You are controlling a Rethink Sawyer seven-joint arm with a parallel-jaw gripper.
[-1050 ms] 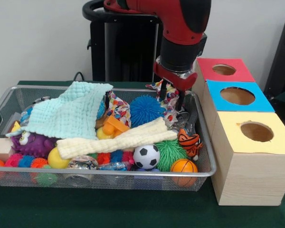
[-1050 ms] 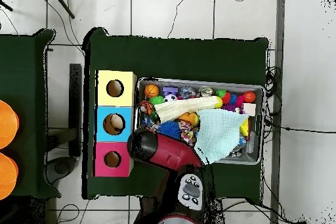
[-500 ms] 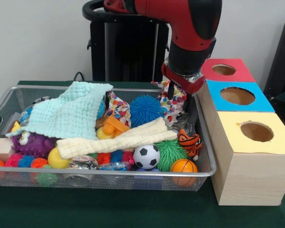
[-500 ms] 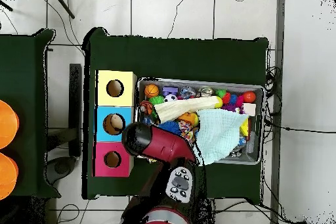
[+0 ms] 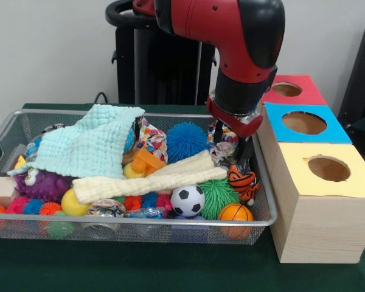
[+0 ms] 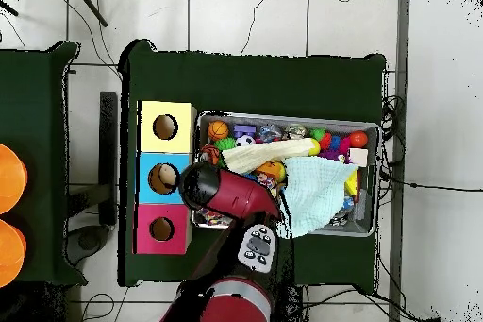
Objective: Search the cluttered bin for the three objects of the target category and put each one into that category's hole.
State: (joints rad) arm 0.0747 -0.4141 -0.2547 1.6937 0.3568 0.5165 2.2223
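My gripper [image 5: 232, 143] hangs low over the right end of the wire bin [image 5: 140, 224], open over a spotted multicolour cloth [image 5: 222, 135] that bunches between its dark fingers. A mint green waffle cloth [image 5: 88, 143] covers the bin's left half. In front of the gripper a rolled cream cloth [image 5: 152, 179] lies across the middle. In the overhead view the red arm [image 6: 226, 194] hides the gripper, while the mint cloth [image 6: 316, 195] and cream cloth [image 6: 259, 155] show.
Three boxes with round holes stand right of the bin: red [image 5: 264, 85], blue [image 5: 274, 115], yellow [image 5: 298, 176]. The bin also holds a blue spiky ball [image 5: 185, 141], a soccer ball [image 5: 187, 200], a toy tiger [image 5: 242, 182], a small basketball [image 5: 235, 213] and a purple plush [image 5: 39, 182].
The gripper has shifted right, toward the boxes, and dropped lower into the bin. The spotted cloth moved too.
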